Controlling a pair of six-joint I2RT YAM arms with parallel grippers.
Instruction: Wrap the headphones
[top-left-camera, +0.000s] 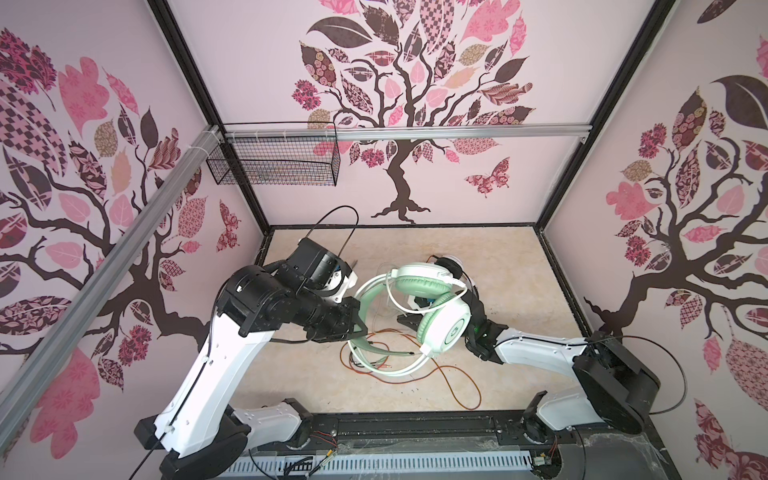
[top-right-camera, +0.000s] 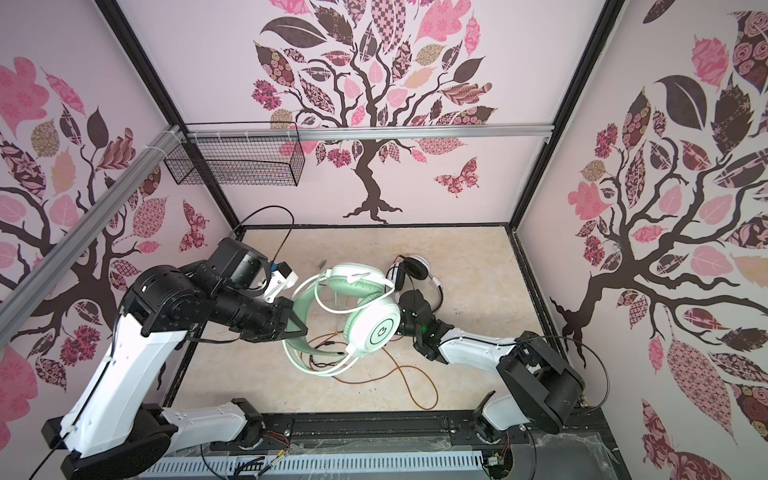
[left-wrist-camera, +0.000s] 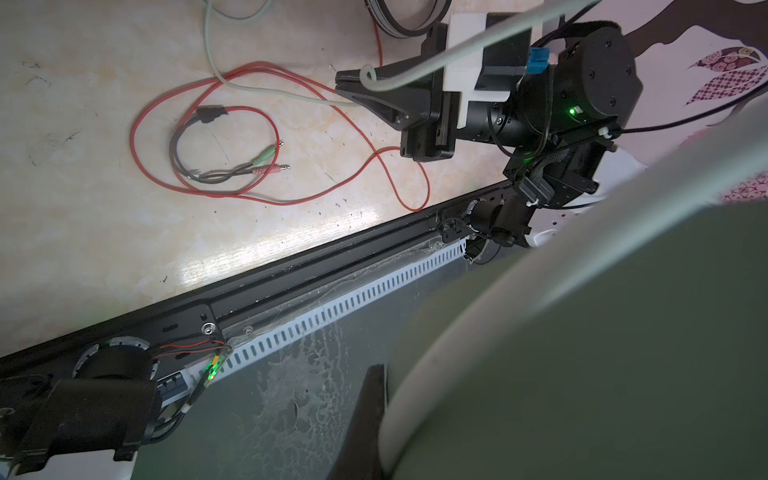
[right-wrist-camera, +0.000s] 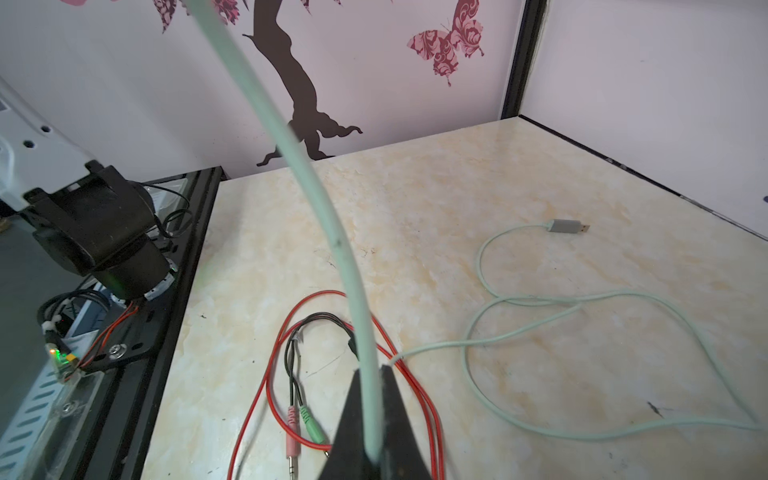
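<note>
Mint-green headset (left-wrist-camera: 582, 340) sits right on the left wrist lens; its headband is a blur across the lower right of that view.

- left pincer (top-left-camera: 360, 330): pressed together on the headband, holding the headset (top-right-camera: 376, 330) up over the middle of the worktop (top-left-camera: 415, 245), ear cups toward the right arm.
- right pincer (right-wrist-camera: 369, 386): pinching the pale green cable (right-wrist-camera: 361, 291). The left wrist view shows it too (left-wrist-camera: 349, 85), jaws tight on the cable, well above the worktop.
- one turn of that cable drapes across the ear cups in both top views. The rest lies in loose loops on the worktop and ends in a grey USB plug (right-wrist-camera: 567, 226).
- white-and-black headset (top-left-camera: 451, 266) lies on the worktop just behind the mint one, partly hidden by it; neither pincer is on it.
- orange-red cable (top-left-camera: 457, 382) sprawls loose under and in front of the raised headset. It ends in a dark split lead with pink and green jack plugs (left-wrist-camera: 266, 162) flat on the worktop.
</note>
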